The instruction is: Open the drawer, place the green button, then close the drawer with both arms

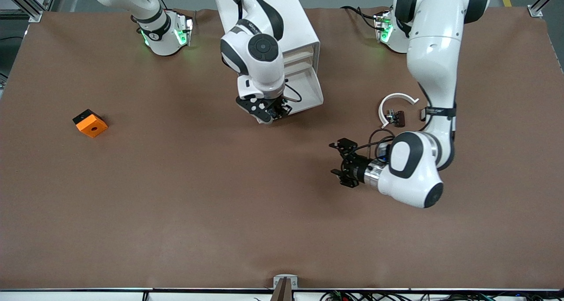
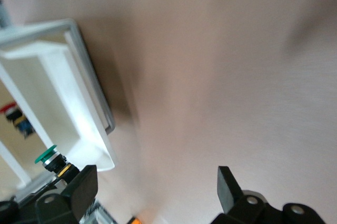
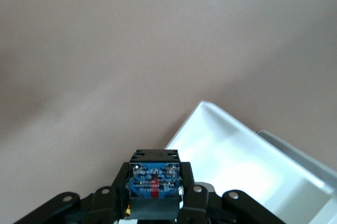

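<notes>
The white cabinet (image 1: pixel 299 32) stands between the arms' bases, and its lowest drawer (image 1: pixel 318 91) is pulled out and holds a red button. My right gripper (image 1: pixel 275 110) hangs just outside the drawer's corner and is shut on the green button. In the right wrist view the button's blue base (image 3: pixel 154 177) sits between the fingers of the right gripper (image 3: pixel 154 195), with the open drawer (image 3: pixel 210 129) beside it. The left wrist view shows the button's green cap (image 2: pixel 48 155) by the drawer's rim (image 2: pixel 92 95). My left gripper (image 1: pixel 341 162) (image 2: pixel 156 182) is open over bare table.
An orange block with a hole (image 1: pixel 90 123) lies toward the right arm's end of the table. A white open ring (image 1: pixel 396 99) with small dark clip pieces (image 1: pixel 395 117) lies beside the left arm. A brown mat (image 1: pixel 198 204) covers the table.
</notes>
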You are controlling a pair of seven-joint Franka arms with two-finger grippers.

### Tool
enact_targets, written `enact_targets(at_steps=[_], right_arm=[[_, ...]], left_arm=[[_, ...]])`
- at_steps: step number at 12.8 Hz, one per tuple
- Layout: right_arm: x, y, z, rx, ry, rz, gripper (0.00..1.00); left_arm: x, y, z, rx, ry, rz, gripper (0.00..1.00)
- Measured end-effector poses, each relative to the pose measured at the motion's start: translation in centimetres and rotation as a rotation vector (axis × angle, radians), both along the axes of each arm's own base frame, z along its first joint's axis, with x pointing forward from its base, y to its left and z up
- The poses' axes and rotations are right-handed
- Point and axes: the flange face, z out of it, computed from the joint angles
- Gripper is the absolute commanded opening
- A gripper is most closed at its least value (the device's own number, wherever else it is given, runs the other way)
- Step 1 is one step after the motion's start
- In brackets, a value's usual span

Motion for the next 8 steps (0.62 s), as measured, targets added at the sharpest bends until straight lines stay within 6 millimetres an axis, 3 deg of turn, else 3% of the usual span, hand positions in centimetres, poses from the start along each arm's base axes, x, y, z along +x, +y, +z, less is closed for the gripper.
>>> enact_targets(at_steps=[5,8], right_arm=[[-2.2,0.3,-2.7,-0.009,0.004,-0.005,0.00],[-3.1,0.5,-3.6,0.001,-0.006,-0.015,0.00]], left_arm=[[-0.4,1.2,7.5,0.084,-0.254,-0.318,1.00],[-0.5,2.4,10.5,0.036,-0.407,-0.577,1.00]])
